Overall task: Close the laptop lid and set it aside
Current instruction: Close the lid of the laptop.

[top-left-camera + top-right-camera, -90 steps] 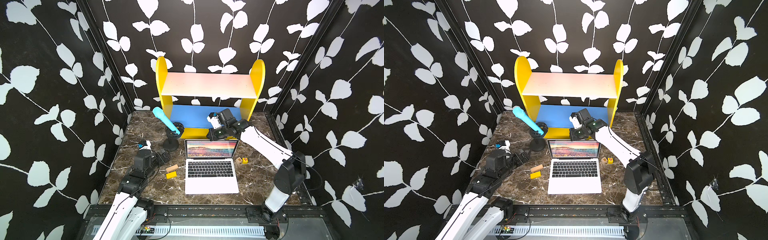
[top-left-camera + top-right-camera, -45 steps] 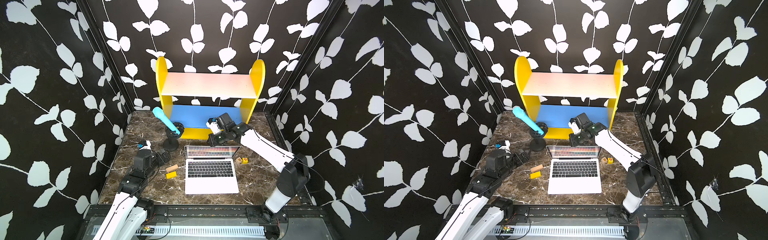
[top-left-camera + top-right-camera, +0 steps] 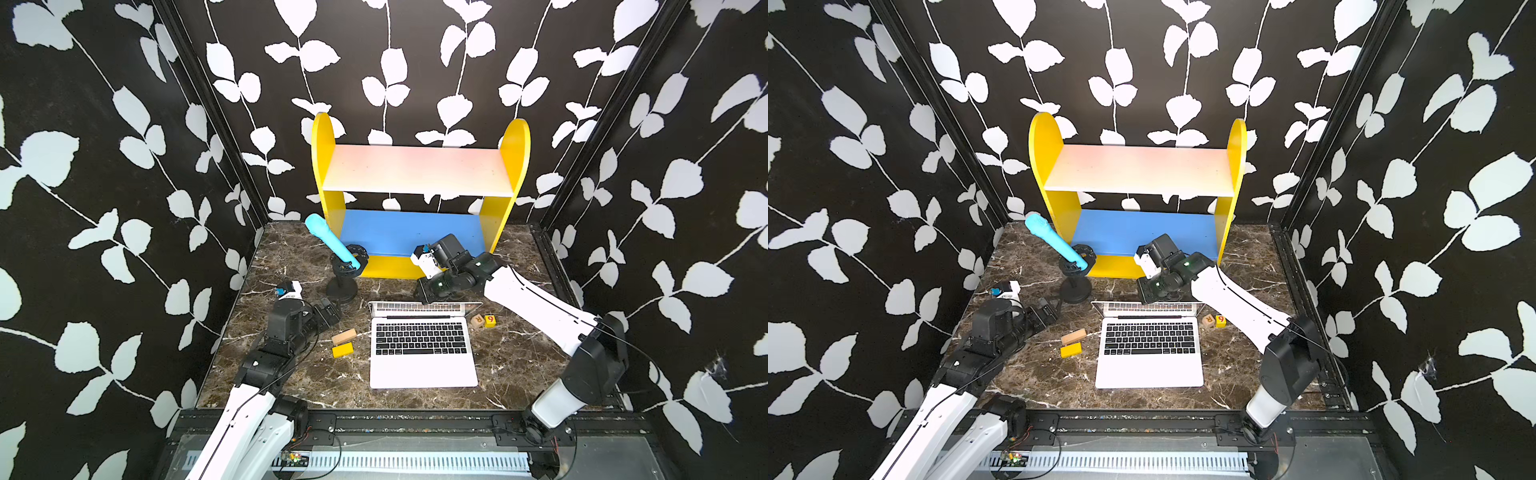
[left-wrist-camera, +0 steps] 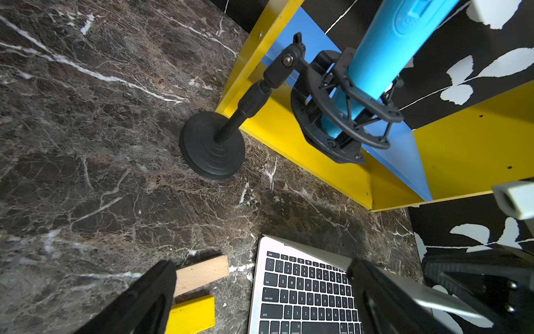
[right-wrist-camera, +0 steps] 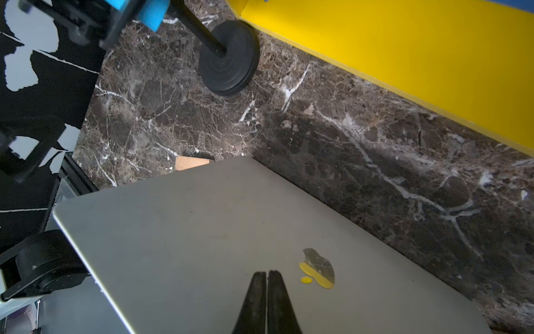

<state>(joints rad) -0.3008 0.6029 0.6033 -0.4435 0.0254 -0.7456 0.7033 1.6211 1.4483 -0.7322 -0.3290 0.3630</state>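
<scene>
The silver-white laptop (image 3: 422,365) (image 3: 1149,368) lies mid-table with its black keyboard showing. Its lid (image 3: 419,306) (image 3: 1148,307) stands roughly upright behind the keys, so only a narrow strip of the screen side shows in both top views. My right gripper (image 3: 424,293) (image 5: 266,273) is shut, empty, its tips resting on the lid's plain outer shell (image 5: 202,231) beside the dark apple logo (image 5: 318,267). My left gripper (image 3: 328,313) (image 4: 260,263) hangs open well above the table at the laptop's left rear corner, holding nothing; the lid (image 4: 318,252) shows there edge-on.
A yellow-and-blue shelf (image 3: 415,170) stands at the back. A blue microphone (image 3: 330,243) on a black stand (image 3: 341,286) is left of the lid. A wooden block (image 3: 344,335) and yellow block (image 3: 343,350) lie left of the laptop, two lettered cubes (image 3: 484,320) to its right.
My right gripper has moved forward and down with the lid, which went from leaning back with the screen showing to roughly upright. The left arm has stayed still.
</scene>
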